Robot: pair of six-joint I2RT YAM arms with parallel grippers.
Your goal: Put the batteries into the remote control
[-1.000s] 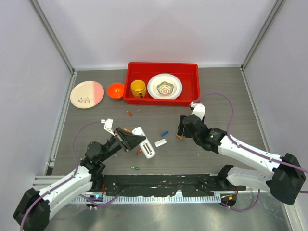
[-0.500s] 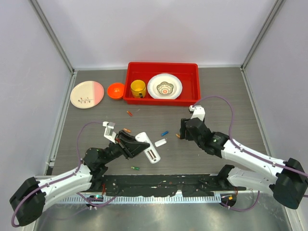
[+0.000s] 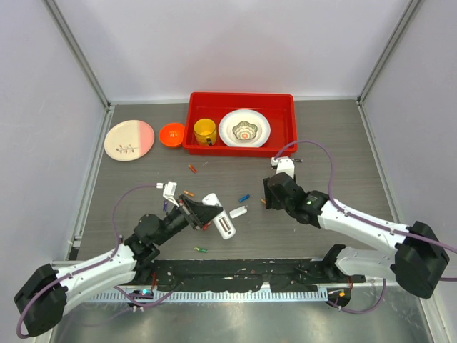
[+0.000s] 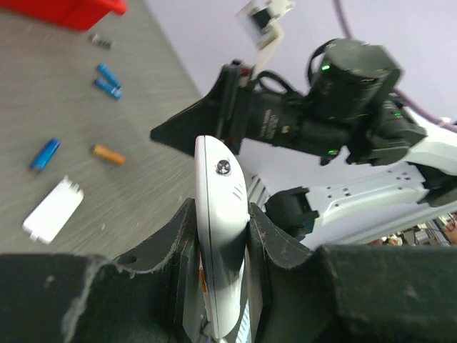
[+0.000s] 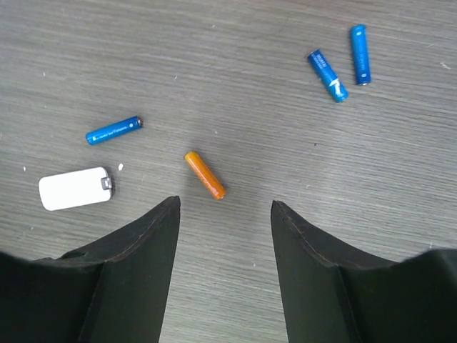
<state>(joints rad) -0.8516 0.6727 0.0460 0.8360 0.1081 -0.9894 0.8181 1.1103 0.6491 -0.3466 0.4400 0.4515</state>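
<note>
My left gripper is shut on the white remote control, holding it lifted and tilted; in the left wrist view the remote control stands edge-on between the jaws. My right gripper hangs open over the table. An orange battery lies just ahead of its fingertips. Left of that are a blue battery and the white back cover. Two more blue batteries lie at the upper right. From above, the cover and the blue battery lie between the two grippers.
A red tray at the back holds a yellow mug and a patterned bowl. An orange bowl and a pink-and-white plate sit to its left. Loose batteries lie near the left arm: orange, red, green.
My right gripper has lowered over the orange battery, its jaws narrowing slightly. My left arm has shifted the held remote a little and re-angled it.
</note>
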